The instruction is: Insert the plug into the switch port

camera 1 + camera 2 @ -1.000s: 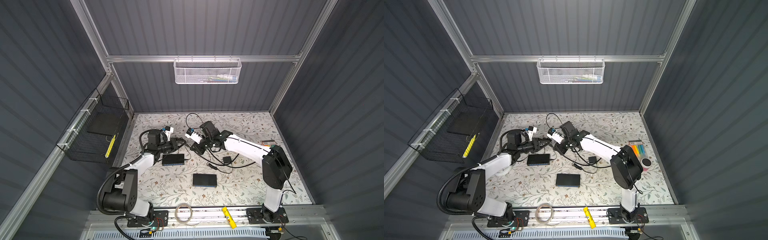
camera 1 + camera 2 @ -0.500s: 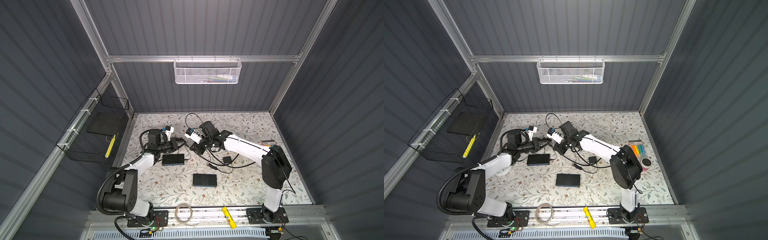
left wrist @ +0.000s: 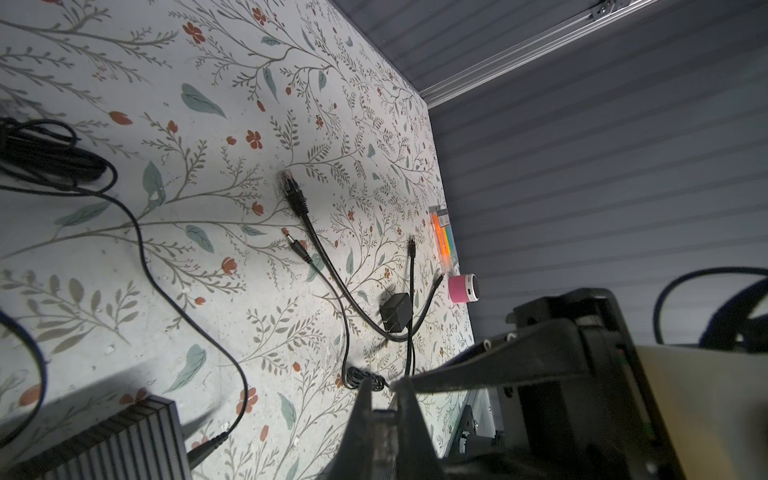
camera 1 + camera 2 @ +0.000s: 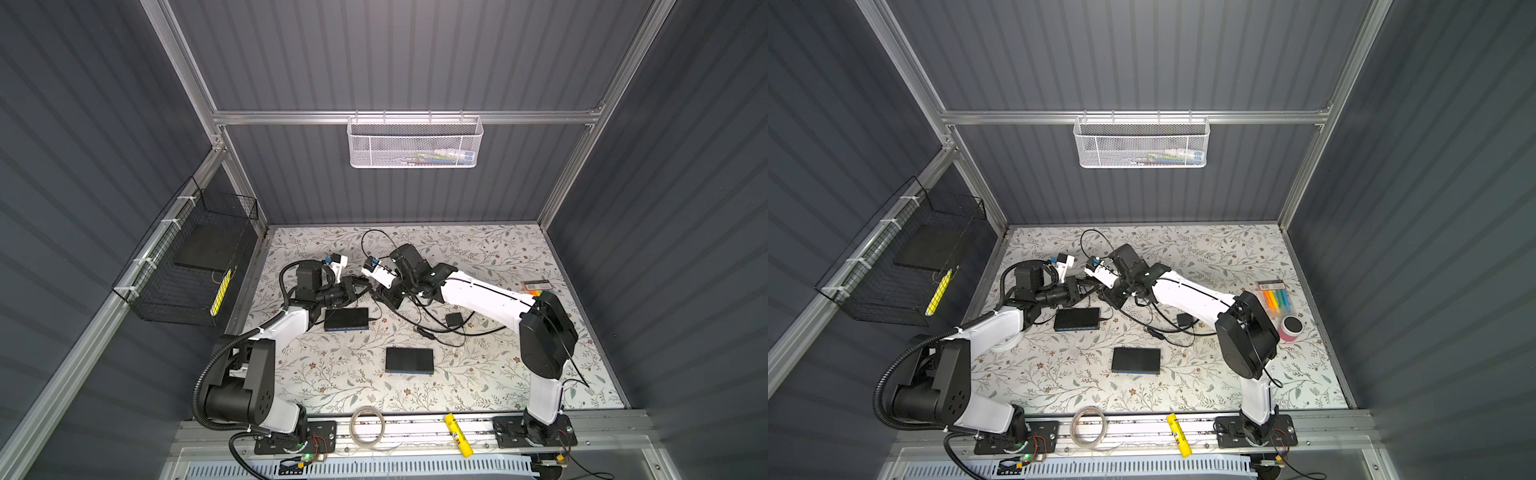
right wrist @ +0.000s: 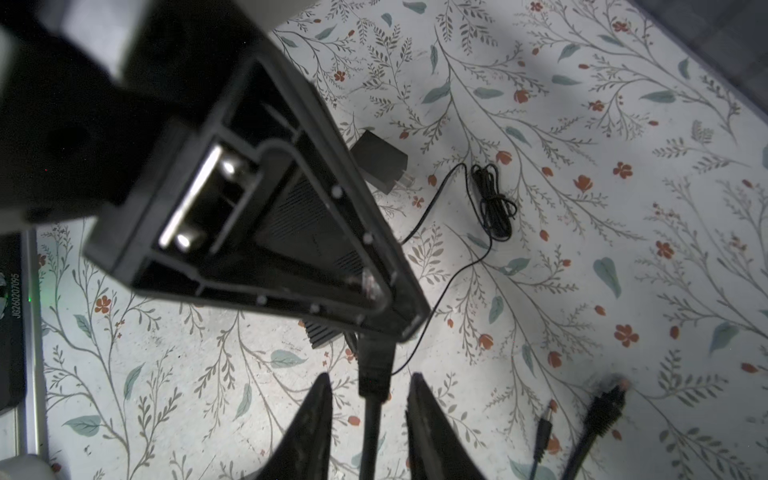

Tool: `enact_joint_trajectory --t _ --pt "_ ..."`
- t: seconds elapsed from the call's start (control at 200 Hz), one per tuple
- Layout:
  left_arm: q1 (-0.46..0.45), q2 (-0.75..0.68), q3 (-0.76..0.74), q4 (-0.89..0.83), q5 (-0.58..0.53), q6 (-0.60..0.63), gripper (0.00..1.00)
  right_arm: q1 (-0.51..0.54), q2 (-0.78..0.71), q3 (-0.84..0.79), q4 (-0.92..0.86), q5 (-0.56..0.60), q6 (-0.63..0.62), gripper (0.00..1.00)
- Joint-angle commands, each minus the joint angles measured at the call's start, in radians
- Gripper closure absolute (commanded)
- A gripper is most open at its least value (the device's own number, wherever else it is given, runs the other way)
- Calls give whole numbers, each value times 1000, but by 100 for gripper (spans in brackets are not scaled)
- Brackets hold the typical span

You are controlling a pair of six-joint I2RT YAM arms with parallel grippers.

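near the front, a black box lies on the floral table. beyond it sits the switch. just past that, the left gripper pinches the clear plug, held in the air. the right gripper faces it, fingers spread either side of the plug's black cable, not touching.

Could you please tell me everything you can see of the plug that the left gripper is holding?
The plug is a small clear-plastic connector, seemingly a network plug, with a black boot and cable behind. The left gripper's shut jaws pinch it above the floral mat. In the right wrist view the boot passes between the right gripper's open jaws with gaps on both sides, so only the left gripper seems to touch it.
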Motion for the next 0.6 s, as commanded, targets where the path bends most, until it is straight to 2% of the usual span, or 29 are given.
enact_joint_trajectory --t 0.0,0.305,0.595 --pt "-4 -16 -14 -28 -4 -9 95 6 44 32 23 31 -14 69" --pt "-4 -41 -17 -62 -2 10 95 6 55 28 41 45 4 81" --pt "-4 -25 -15 -59 1 12 94 5 24 6 50 52 9 79"
